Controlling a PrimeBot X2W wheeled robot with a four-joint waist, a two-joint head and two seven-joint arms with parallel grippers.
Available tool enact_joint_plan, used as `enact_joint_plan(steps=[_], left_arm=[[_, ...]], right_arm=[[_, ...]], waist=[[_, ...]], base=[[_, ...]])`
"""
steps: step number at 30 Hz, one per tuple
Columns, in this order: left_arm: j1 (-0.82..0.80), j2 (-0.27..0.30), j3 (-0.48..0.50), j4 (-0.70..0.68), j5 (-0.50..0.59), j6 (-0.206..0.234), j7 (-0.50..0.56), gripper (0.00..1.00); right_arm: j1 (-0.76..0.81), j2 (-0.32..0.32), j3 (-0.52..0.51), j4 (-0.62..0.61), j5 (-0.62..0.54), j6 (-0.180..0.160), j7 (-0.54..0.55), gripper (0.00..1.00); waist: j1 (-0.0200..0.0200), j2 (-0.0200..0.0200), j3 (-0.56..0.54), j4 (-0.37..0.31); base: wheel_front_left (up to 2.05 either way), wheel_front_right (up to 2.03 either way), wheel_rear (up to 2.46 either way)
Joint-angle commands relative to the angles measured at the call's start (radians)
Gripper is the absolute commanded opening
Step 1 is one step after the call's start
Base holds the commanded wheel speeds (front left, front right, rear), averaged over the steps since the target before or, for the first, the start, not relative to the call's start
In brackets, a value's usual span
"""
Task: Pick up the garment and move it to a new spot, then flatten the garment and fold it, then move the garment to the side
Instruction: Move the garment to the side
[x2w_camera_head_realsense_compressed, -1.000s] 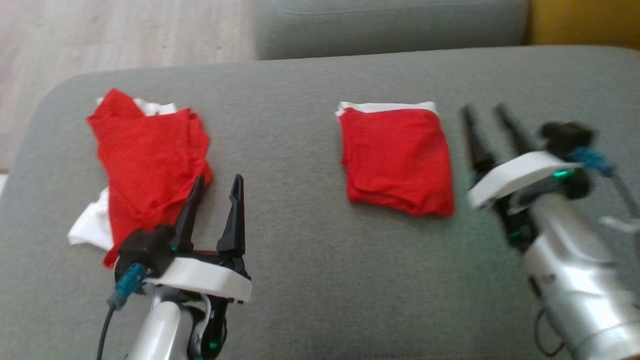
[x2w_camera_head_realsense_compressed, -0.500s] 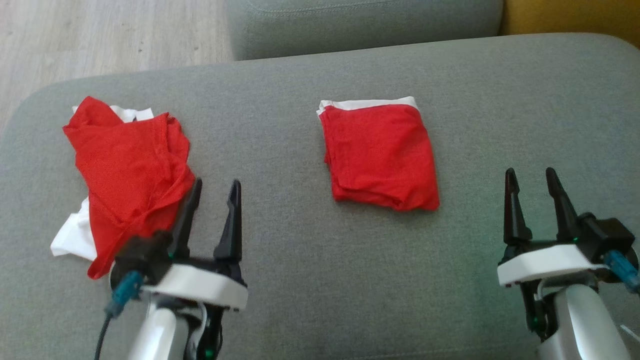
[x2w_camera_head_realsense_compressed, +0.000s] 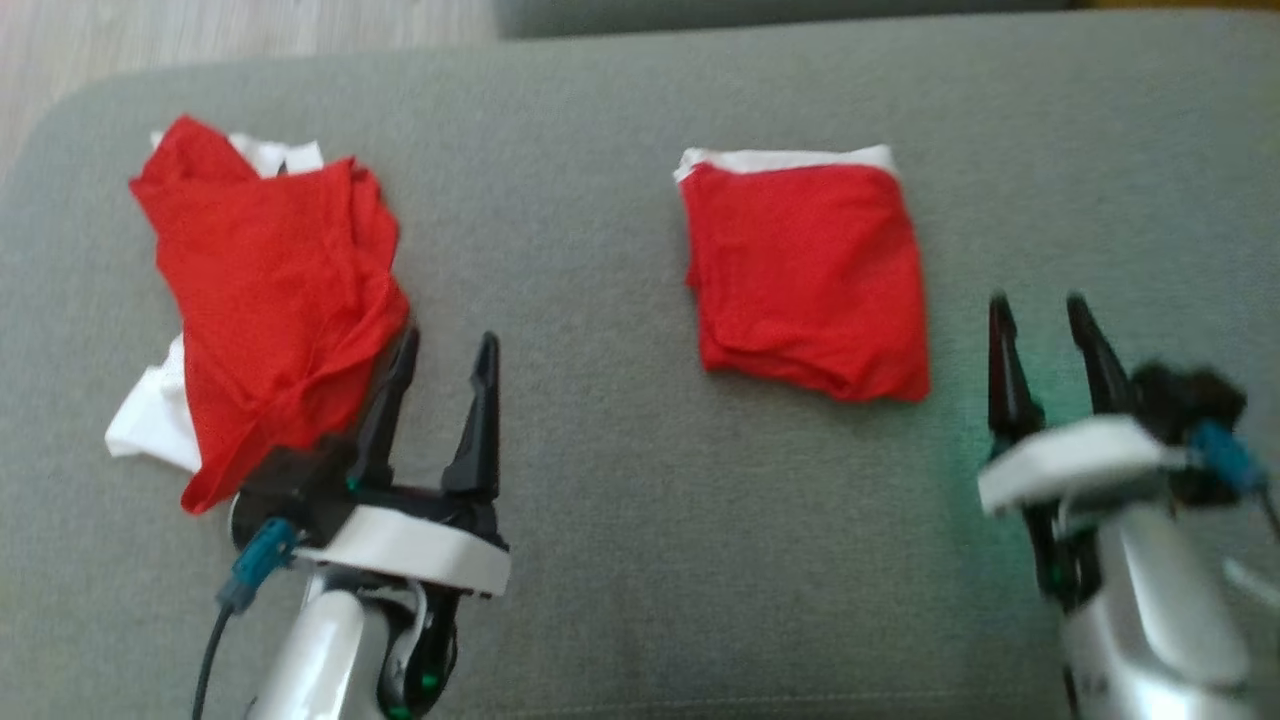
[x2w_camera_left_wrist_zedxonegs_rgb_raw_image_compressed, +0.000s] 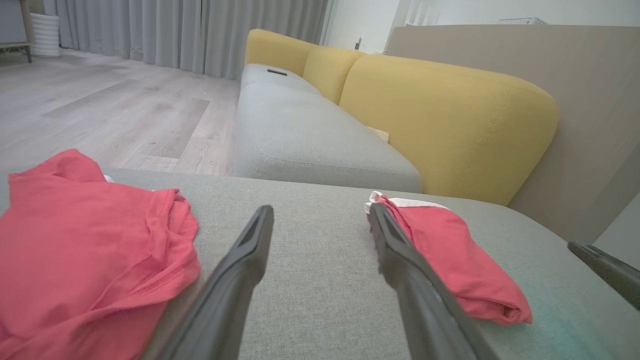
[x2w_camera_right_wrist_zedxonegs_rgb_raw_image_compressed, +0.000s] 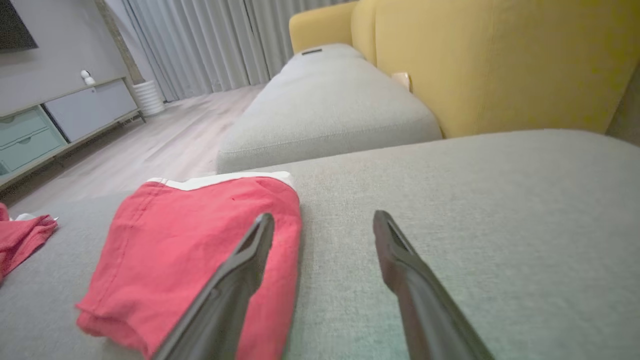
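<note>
You see a grey sofa cushion (x2w_camera_head_realsense_compressed: 620, 560), crumpled red-and-white garment (x2w_camera_head_realsense_compressed: 270, 300) lying at its left, folded red garment (x2w_camera_head_realsense_compressed: 810, 280) well apart at centre-right, white edge showing

Head cam: high, looking steeply down onto the seat (x2w_camera_head_realsense_compressed: 620, 560), far edge at top. Both wrist cams: low, close to the seat, skimming it toward the far edge and the yellow backrest (x2w_camera_left_wrist_zedxonegs_rgb_raw_image_compressed: 450, 125). Folded garment (x2w_camera_head_realsense_compressed: 805, 270) in all three. Crumpled garment (x2w_camera_head_realsense_compressed: 270, 290) in head and left wrist, sliver at right wrist's left edge.
</note>
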Motion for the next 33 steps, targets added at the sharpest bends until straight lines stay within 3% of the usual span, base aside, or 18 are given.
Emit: enact_joint_plan(steps=[1,10,15,22,23,24,29,33], left_arm=[[-0.050,0.005,0.017,-0.032,-0.003,-0.005,-0.008,1.00],[-0.082,0.005,-0.027,-0.020,-0.010,-0.005,-0.008,1.00],[-0.089,0.005,-0.037,-0.016,-0.015,-0.002,-0.008,1.00],[-0.092,0.005,-0.042,-0.017,-0.017,0.005,-0.008,1.00],[-0.090,0.005,-0.041,-0.017,-0.016,0.006,-0.008,1.00],[-0.088,0.005,-0.040,-0.016,-0.015,0.006,-0.008,1.00],[-0.085,0.005,-0.033,-0.018,-0.009,0.006,-0.008,1.00],[-0.090,0.005,-0.028,-0.022,-0.002,0.003,-0.008,1.00]], right_arm=[[-0.100,-0.003,0.026,0.003,0.032,-0.001,0.042,1.00],[-0.283,-0.002,0.001,0.186,0.029,-0.001,0.233,1.00],[-0.348,-0.002,-0.066,0.297,-0.003,-0.001,0.337,1.00],[-0.398,-0.002,-0.062,0.415,0.009,-0.001,0.385,0.98],[-0.401,-0.002,-0.045,0.424,0.010,-0.001,0.382,0.60],[-0.403,-0.002,-0.023,0.428,0.008,-0.001,0.374,0.00],[-0.413,-0.004,0.082,0.415,-0.058,-0.001,0.326,0.00],[-0.425,-0.069,0.164,0.384,-0.128,-0.001,0.311,0.00]], waist=[[0.0000,-0.0001,0.050,0.037],[0.0000,-0.0001,0.102,0.102],[0.0000,-0.0001,0.113,0.129],[0.0000,-0.0001,0.116,0.138],[0.0000,-0.0001,0.114,0.135],[0.0000,-0.0001,0.112,0.130],[0.0000,-0.0001,0.099,0.093],[0.0000,-0.0001,0.094,0.061]], base=[[0.00,0.00,0.00],[0.00,0.00,0.00],[0.00,0.00,0.00],[0.00,0.00,0.00],[0.00,0.00,0.00],[0.00,0.00,0.00],[0.00,0.00,0.00],[0.00,0.00,0.00]])
